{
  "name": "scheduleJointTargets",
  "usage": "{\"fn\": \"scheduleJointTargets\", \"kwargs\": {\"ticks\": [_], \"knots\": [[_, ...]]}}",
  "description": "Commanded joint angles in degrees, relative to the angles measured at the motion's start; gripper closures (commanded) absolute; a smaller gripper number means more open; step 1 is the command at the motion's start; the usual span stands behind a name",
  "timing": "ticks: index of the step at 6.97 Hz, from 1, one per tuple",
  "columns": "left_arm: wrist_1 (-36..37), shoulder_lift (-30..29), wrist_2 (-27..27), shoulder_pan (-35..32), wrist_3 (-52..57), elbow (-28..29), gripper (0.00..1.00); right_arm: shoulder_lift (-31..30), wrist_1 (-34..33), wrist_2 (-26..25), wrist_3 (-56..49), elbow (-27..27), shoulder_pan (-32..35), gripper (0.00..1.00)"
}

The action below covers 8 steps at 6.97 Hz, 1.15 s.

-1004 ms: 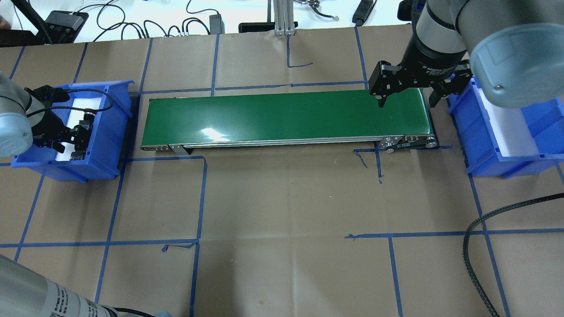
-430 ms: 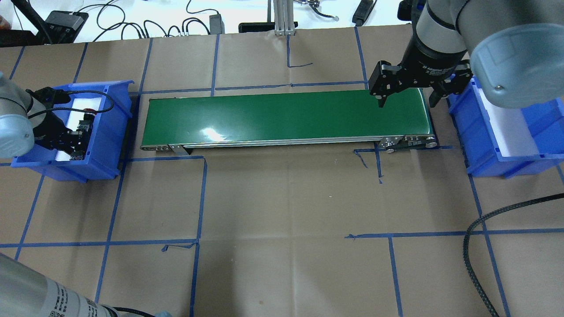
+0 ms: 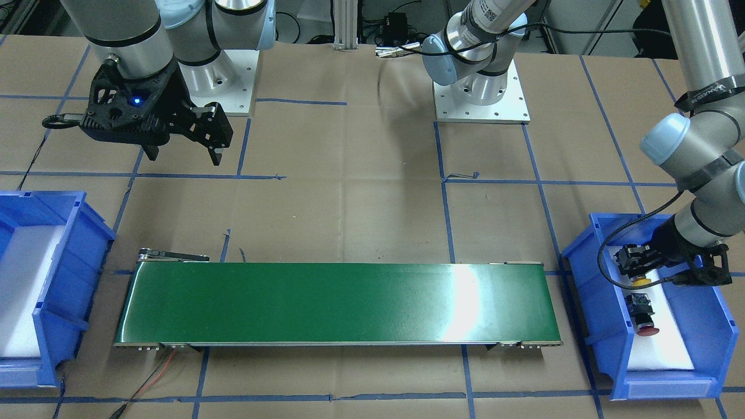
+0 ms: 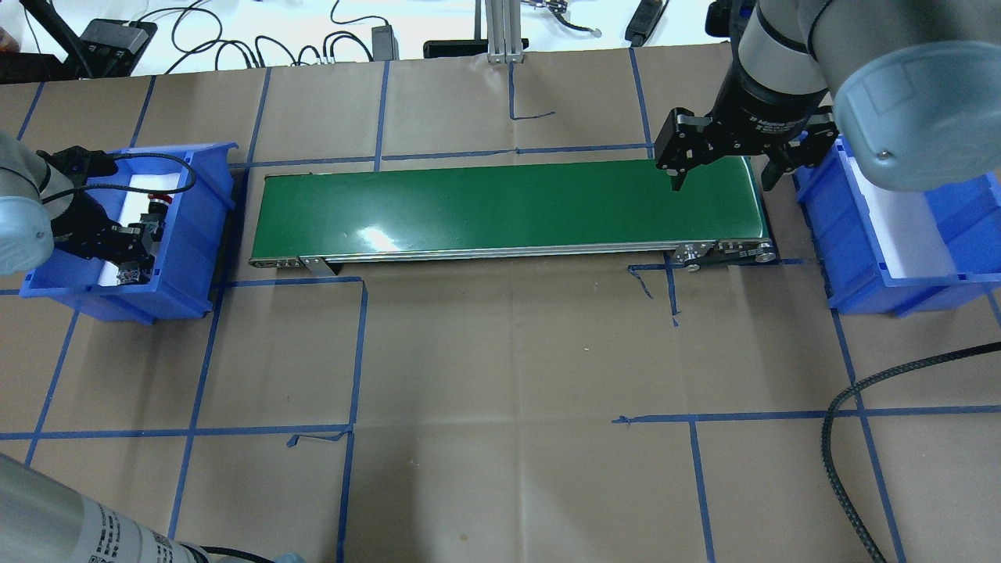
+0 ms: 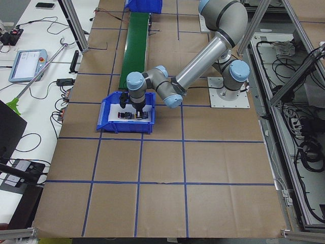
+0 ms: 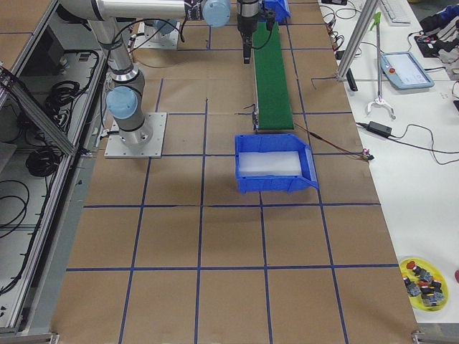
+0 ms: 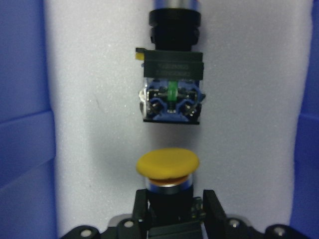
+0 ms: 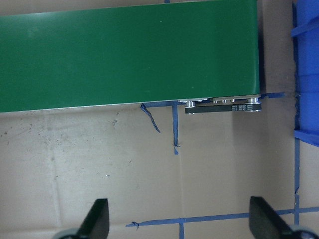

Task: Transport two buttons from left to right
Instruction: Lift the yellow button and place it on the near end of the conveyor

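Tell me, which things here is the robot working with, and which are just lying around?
In the job: yellow mushroom-capped push-button in the left claw; red-capped push-button next to it; blue plastic bin holding both; green conveyor belt; open right claw; second blue plastic bin.
Lying about: black braided cable; yellow dish of small parts.

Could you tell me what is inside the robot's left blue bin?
Two buttons on white foam: the yellow button, in the left gripper, and the red button beyond it. The gripper hides the yellow one's rear body.
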Motion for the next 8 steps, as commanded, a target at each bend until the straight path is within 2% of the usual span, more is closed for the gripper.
{"fn": "scheduleJointTargets", "kwargs": {"ticks": [1, 3, 4, 8], "knots": [[-5.81, 1.50, 0.01, -0.08, 0.49, 5.10, 0.90, 0.02, 0.03, 0.08, 0.00, -0.03, -0.06, 0.00], [-20.91, 4.40, 0.10, -0.42, 0.85, 14.67, 0.90, -0.07, 0.03, 0.08, 0.00, -0.03, 0.03, 0.00], [-24.02, 3.97, 0.01, -1.21, 1.63, 17.24, 0.90, -0.07, -0.05, 0.08, -0.09, -0.03, 0.03, 0.00], [-24.32, 4.06, -0.69, -14.89, -4.40, 16.75, 0.90, 0.02, -0.05, 0.08, 0.00, -0.03, 0.03, 0.00]]}}
